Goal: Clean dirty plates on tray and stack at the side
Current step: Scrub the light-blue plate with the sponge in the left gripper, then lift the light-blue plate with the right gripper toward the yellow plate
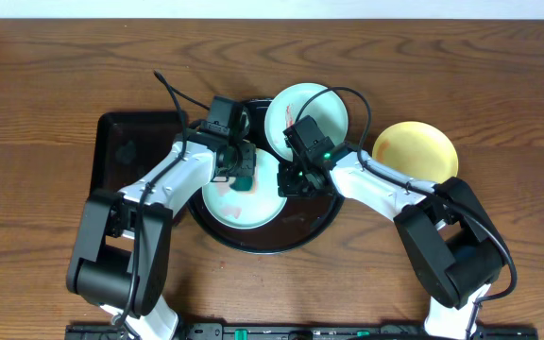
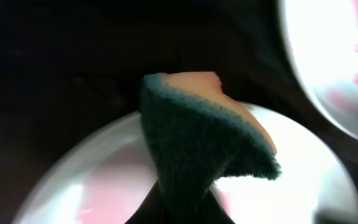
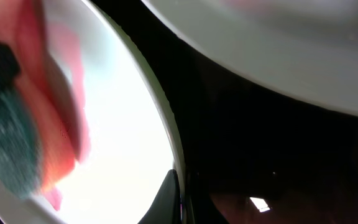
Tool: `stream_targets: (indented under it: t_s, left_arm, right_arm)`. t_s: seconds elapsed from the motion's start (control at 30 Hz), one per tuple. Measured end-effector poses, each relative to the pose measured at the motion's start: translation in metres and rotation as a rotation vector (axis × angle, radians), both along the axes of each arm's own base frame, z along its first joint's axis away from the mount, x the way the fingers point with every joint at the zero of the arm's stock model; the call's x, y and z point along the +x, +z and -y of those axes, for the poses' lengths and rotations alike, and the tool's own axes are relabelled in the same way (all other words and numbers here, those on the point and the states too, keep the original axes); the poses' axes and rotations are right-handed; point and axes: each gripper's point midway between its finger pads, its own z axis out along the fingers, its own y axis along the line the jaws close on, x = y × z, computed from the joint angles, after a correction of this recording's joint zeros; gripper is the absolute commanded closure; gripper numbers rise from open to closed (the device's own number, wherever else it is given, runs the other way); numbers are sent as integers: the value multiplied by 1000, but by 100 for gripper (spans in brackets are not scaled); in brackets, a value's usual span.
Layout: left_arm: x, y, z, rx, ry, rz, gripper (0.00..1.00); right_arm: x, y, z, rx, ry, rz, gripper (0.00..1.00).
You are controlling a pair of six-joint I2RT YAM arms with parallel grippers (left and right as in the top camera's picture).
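The round black tray [image 1: 300,231] holds a light aqua plate [image 1: 239,210]. My left gripper [image 1: 237,170] is shut on a teal sponge [image 1: 245,179] and presses it onto that plate. In the left wrist view the sponge [image 2: 197,143] fills the middle, over the plate [image 2: 309,186]. My right gripper [image 1: 292,181] is shut on this plate's right rim, seen close up as the rim [image 3: 174,168] in the right wrist view. A second aqua plate [image 1: 307,115] with red streaks lies at the tray's far edge. A pale yellow plate [image 1: 416,151] rests on the wood to the right.
A rectangular black tray [image 1: 132,151] lies left of the round tray, under my left arm. Bare wood-grain tabletop [image 1: 499,85] surrounds the trays. Both arms cross in over the round tray from the near edge.
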Motion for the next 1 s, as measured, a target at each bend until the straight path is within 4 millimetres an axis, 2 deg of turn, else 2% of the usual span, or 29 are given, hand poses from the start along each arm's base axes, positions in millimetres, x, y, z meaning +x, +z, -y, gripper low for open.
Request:
stream_targets:
  t_s: [0.2, 0.37, 0.47, 0.63, 0.67, 0.77, 0.87, 1.0]
  left_arm:
    - [2, -1, -25, 132, 151, 16, 92]
    - [-23, 2, -48, 230, 247, -101, 92]
    - [-35, 10, -51, 234, 272, -177, 92]
    - [-31, 42, -39, 153, 255, -187, 93]
    - [-26, 59, -34, 116, 249, -149, 92]
    - [-17, 89, -29, 57, 246, -61, 93]
    - [-12, 110, -32, 21, 260, 1, 92]
    - [-7, 117, -48, 12, 306, 18, 92]
  right_arm:
    - [0, 0, 0, 0, 0, 0, 99]
    - [0, 0, 0, 0, 0, -1, 99]
    - [0, 0, 0, 0, 1, -1, 99]
    - [-1, 0, 0, -2, 3, -2, 99]
    - [-1, 0, 0, -2, 4, -2, 99]
    - [-1, 0, 1, -4, 7, -2, 99]
    - [-3, 0, 2, -14, 17, -9, 99]
    - [-11, 3, 14, -72, 45, -10, 99]
